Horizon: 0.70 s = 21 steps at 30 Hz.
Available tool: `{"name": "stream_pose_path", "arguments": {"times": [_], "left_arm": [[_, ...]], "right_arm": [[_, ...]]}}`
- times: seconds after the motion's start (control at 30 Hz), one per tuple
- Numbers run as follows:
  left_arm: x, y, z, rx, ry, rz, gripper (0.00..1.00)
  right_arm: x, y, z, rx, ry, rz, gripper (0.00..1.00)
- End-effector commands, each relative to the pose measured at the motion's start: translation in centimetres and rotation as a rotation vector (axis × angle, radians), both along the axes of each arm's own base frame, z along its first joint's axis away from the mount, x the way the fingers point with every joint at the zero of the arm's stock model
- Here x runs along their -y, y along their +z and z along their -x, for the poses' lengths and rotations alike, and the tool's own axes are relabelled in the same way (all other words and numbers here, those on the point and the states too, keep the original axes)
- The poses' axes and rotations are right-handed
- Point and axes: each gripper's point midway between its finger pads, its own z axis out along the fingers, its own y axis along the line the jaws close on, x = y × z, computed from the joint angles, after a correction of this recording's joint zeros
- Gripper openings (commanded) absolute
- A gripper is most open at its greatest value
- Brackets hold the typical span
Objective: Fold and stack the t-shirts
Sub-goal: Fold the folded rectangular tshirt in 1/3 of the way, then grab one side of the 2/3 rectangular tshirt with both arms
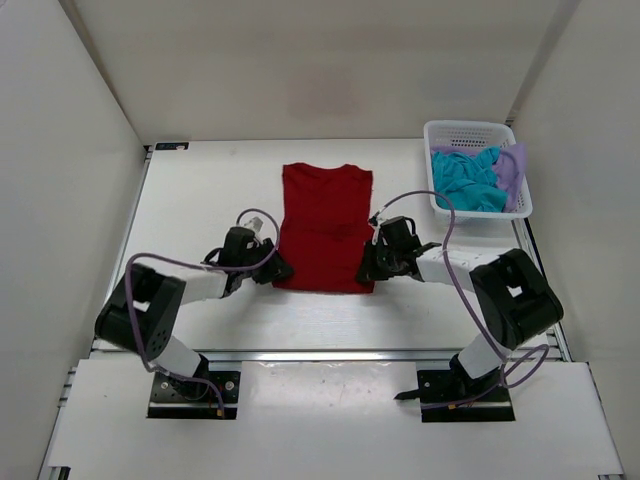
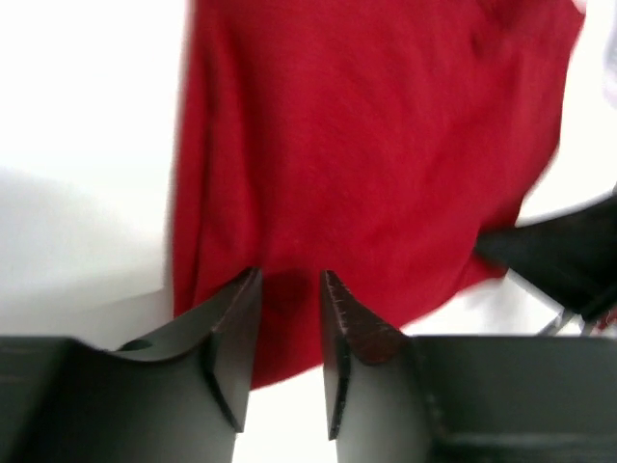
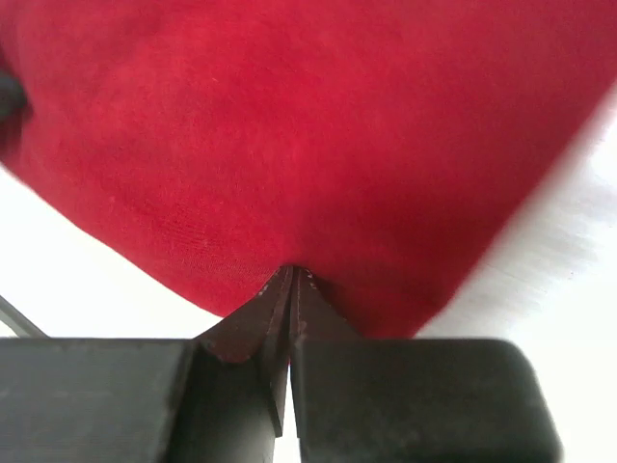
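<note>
The red t-shirt (image 1: 323,215) lies flat in the middle of the table, sleeves tucked in, collar at the far end. My left gripper (image 1: 276,270) is at its near left corner; in the left wrist view its jaws (image 2: 289,277) stand open with the red cloth (image 2: 366,145) lying under and between the tips. My right gripper (image 1: 367,263) is at the near right corner; in the right wrist view it (image 3: 292,271) is shut on the shirt's near edge (image 3: 308,125). The teal-blue t-shirt (image 1: 467,180) and the lavender t-shirt (image 1: 512,168) lie crumpled in the basket.
The white mesh basket (image 1: 470,128) stands at the far right of the table. White walls close in the table on the left, back and right. The right arm's dark body (image 2: 569,253) shows at the right of the left wrist view.
</note>
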Motion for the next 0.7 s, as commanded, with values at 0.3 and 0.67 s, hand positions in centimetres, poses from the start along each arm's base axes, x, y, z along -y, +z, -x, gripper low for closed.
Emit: {"name": "stream_pose_path", "arguments": {"times": [0.3,0.67], "left_arm": [[-5.8,1.9,4.4,0.044,0.055,-0.122,0.65],[-4.8,-1.7,6.4,-0.044,-0.010,-0.160,0.61]], "right_arm": [[1.5,4.2,2.7,0.113,0.014,-0.080,0.28],[2.8,0.5,3.6,0.003,-0.051,-0.129,0.43]]}}
